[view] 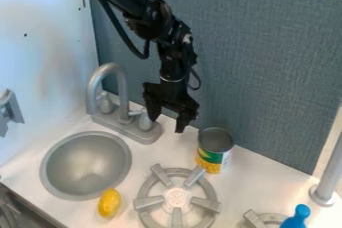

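The black gripper point(167, 122) hangs above the back of the counter, its fingers apart with nothing between them. It is between the grey faucet point(120, 94) on its left and an open tin can point(215, 149) with a green and yellow label, upright to its lower right. A yellow oval object point(109, 203) lies on the counter at the lower right edge of the round grey sink point(87, 164). A blue object point(296, 218) with a rounded knob is at the bottom right, by a second burner.
A grey stove burner point(177, 198) lies front centre, just below the can. Another burner point(257, 219) is at the lower right. A grey post point(327, 177) stands at the right edge. A blue-grey panel point(267, 67) rises behind, and a white wall point(47, 47) at left.
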### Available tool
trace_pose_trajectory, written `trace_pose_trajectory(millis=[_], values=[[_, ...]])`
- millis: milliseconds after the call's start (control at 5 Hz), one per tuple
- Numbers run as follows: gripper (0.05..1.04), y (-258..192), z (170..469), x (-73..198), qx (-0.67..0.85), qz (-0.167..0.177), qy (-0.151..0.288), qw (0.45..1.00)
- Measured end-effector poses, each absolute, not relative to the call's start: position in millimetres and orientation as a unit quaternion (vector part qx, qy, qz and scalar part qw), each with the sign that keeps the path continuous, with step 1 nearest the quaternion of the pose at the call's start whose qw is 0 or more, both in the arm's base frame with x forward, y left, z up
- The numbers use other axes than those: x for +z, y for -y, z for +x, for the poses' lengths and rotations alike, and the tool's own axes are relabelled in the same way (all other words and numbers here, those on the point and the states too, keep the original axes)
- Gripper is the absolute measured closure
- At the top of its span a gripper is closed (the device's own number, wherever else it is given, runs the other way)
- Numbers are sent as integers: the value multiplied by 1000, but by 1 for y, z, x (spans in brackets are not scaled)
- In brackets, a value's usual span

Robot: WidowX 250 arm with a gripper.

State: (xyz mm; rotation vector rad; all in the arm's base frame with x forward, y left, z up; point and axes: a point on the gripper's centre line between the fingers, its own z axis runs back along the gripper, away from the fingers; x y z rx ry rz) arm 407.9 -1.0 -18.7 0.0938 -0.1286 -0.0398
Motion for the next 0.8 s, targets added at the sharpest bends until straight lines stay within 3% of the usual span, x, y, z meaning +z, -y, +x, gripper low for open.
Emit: trace_pose_trajectory(millis=[200, 800], values=[[85, -3, 420, -24, 2, 61, 67, 996], [85, 22, 435, -61, -26, 69, 7, 997]])
